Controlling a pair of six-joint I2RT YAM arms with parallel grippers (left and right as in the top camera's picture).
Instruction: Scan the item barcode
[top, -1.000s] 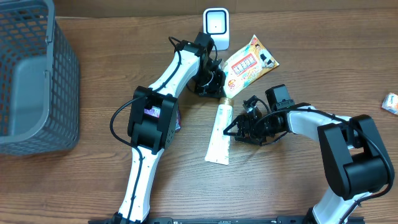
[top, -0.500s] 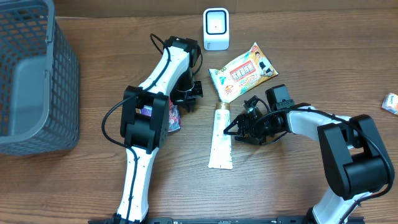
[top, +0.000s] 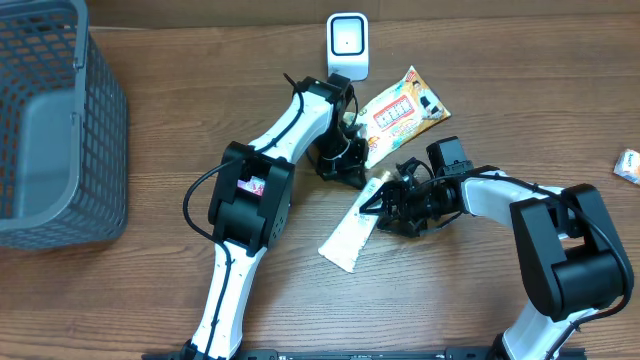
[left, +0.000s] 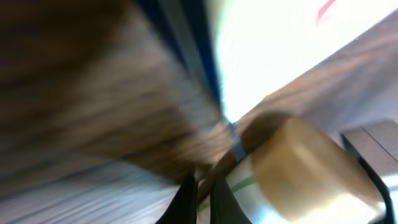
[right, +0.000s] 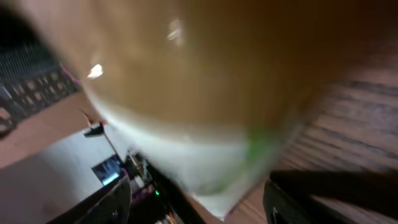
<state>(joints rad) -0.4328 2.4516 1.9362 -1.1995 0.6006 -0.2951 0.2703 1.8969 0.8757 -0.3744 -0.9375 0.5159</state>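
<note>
I am at what looks like a mock shop checkout, laid out on a wood-grain bench (top: 150, 300). A small white box-shaped barcode scanner (top: 347, 44) stands upright at the far edge. A grey plastic mesh shopping basket (top: 105, 130) sits at the left end. Packaged goods lie loose on the boards: a yellow printed snack packet (top: 405, 105), a white squeeze tube with a tan cap (top: 345, 235), and a small packet (top: 628, 165) at the right edge.
</note>
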